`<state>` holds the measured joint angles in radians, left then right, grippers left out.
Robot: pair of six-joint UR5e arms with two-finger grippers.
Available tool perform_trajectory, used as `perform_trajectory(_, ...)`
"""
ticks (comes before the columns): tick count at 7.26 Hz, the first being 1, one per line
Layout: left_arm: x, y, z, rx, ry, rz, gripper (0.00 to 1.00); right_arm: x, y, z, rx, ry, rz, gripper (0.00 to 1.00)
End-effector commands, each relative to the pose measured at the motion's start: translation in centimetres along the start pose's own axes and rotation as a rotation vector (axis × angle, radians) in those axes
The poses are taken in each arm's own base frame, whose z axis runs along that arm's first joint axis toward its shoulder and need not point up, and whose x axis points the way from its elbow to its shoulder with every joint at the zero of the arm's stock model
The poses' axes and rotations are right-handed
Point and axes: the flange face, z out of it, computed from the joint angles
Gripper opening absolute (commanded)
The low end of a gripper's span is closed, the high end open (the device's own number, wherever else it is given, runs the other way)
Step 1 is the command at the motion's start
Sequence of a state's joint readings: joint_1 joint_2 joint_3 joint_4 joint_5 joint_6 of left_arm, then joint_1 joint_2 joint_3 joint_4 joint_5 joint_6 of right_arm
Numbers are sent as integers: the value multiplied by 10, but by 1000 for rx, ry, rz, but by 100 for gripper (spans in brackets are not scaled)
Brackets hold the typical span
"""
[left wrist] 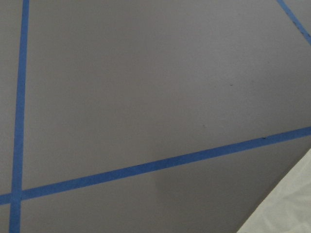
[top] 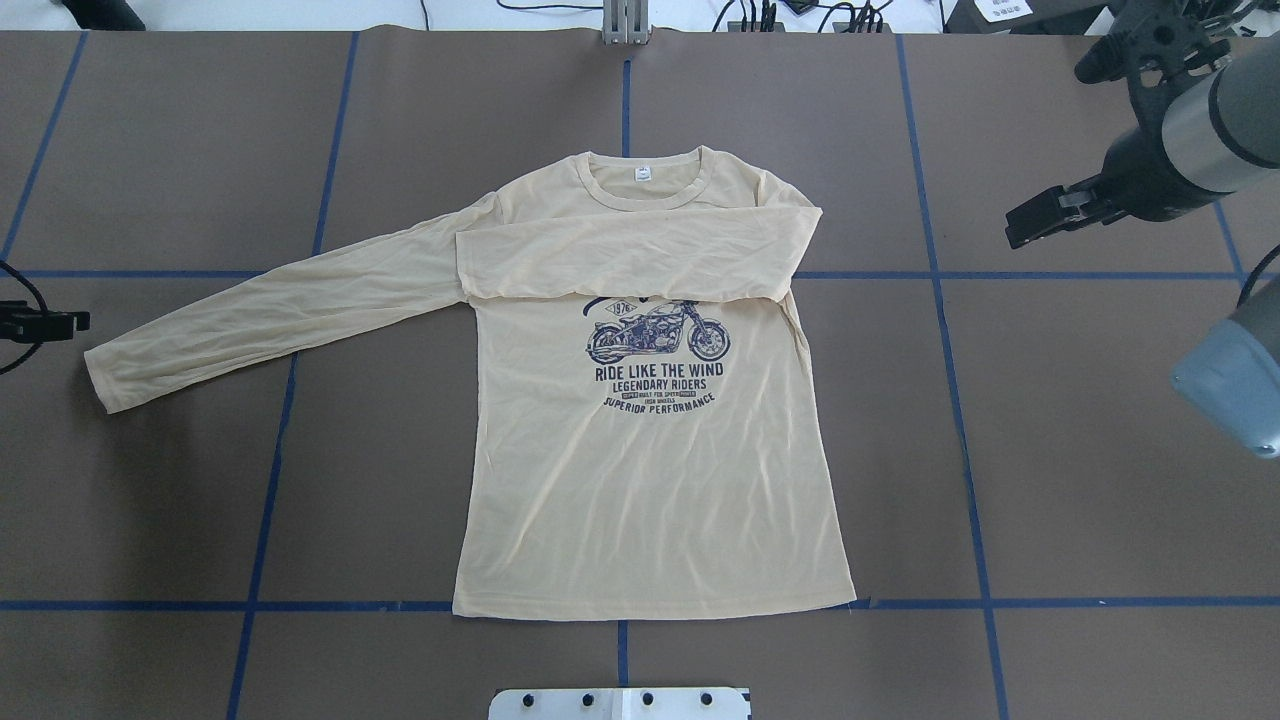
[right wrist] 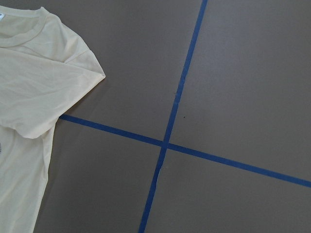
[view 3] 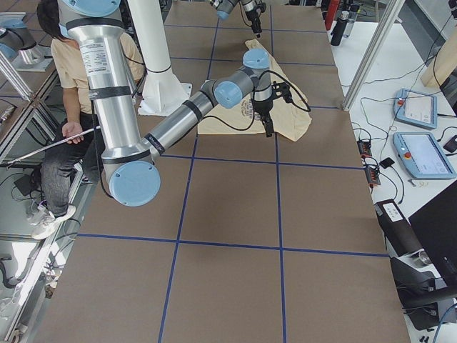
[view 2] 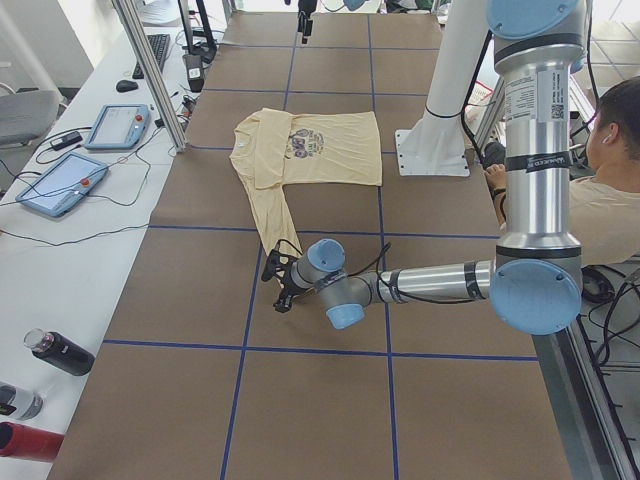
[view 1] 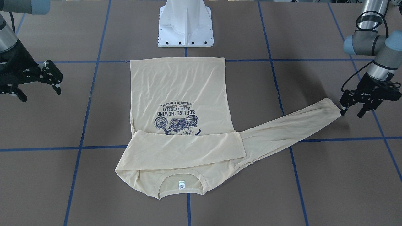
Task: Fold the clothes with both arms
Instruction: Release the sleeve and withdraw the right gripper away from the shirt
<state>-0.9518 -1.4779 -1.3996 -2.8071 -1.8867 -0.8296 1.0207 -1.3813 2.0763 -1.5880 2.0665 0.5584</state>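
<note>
Left gripper point(view 1: 352, 112): released, fingers spread, nothing between them. The cuff point(view 1: 334, 108) of the outstretched sleeve point(view 1: 289, 128) ends just beside its nearer fingertip; cannot tell if they touch. From this gripper the sleeve runs slantwise away to the shirt point(view 1: 182, 91) body. The body lies flat, print point(view 1: 177, 121) up, on the brown table point(view 1: 329, 175) between the two grippers. The left wrist view shows bare table, blue tape lines point(left wrist: 146, 167) and a pale fabric corner point(left wrist: 291, 208) at the lower right edge. Overhead, only this gripper's tip shows at the frame edge, apart from the cuff.

Right gripper point(view 1: 40, 94): also released, fingers wide apart, holding nothing. It sits off to the side of the shirt and well apart from it. The part of the shirt nearest this gripper is the shoulder whose folded sleeve point(view 1: 188, 147) lies across the chest. That sleeve covers the top of the print, and its end reaches the far armpit, on the left gripper's side. The right wrist view has that folded shoulder point(right wrist: 48, 82) at its left and a tape crossing point(right wrist: 165, 143) on the table.

The neckline point(view 1: 203, 183) with its white neck tag point(view 1: 181, 185) points away from the white pedestal base point(view 1: 186, 28). The hem point(view 1: 179, 61) lies near the base. The body is smooth with light wrinkles.
</note>
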Motion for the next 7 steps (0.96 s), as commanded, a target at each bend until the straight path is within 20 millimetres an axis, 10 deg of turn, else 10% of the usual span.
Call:
perform_trajectory(1,1,6,9,-12,-5,-6,71,3,2,-1,3,-1,-3,100)
perform_trajectory(7,15,15,18,-37,15,15,57,4,1,-1,3,1,1,100)
